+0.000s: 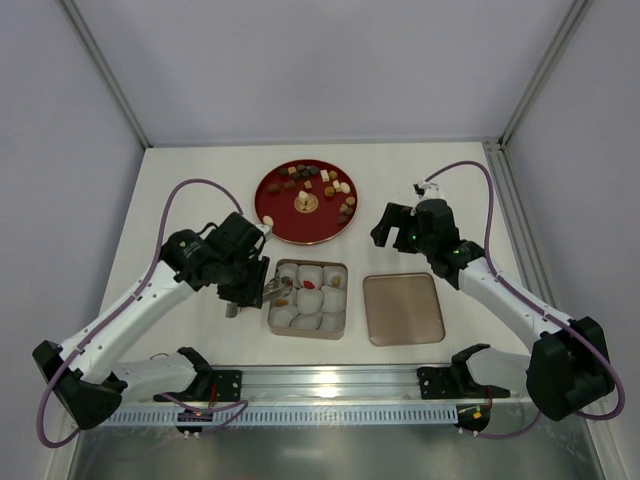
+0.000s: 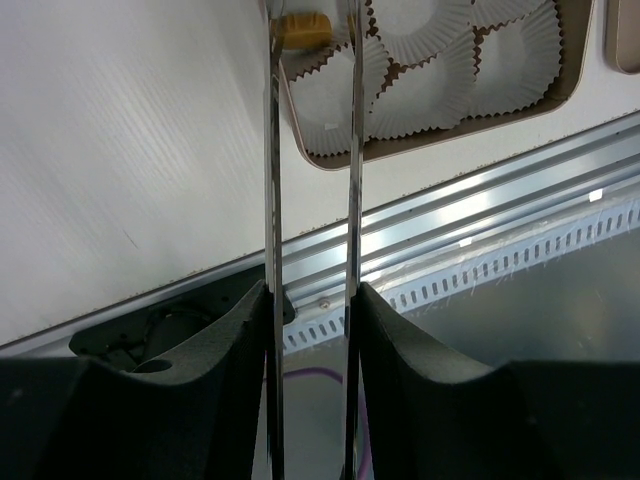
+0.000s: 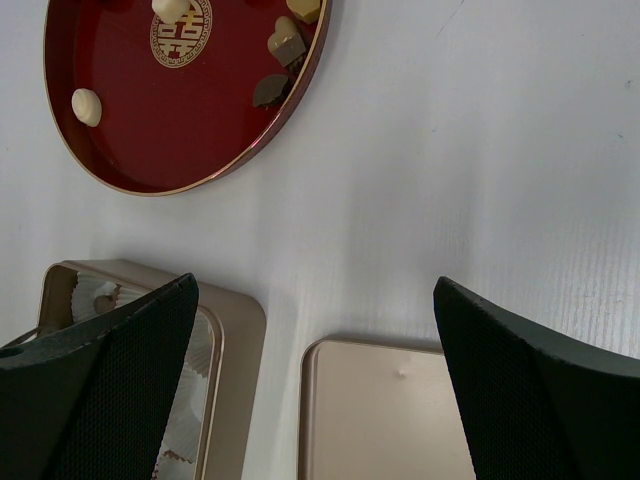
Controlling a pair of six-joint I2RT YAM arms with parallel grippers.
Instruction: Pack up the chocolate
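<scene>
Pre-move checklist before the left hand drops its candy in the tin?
1. Left hand empty: ok.
2. Tan candy in tin, left edge, at a paper cup: ok.
3. That cup empty: cannot tell.
4. Right hand open, off the tin: ok.
5. Lid lying beside tin, out of the way: ok.
6. More candies left on red plate: ok.

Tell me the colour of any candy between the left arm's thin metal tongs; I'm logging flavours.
None; the tan-yellow candy is at a paper cup, clearest in the left wrist view.
</scene>
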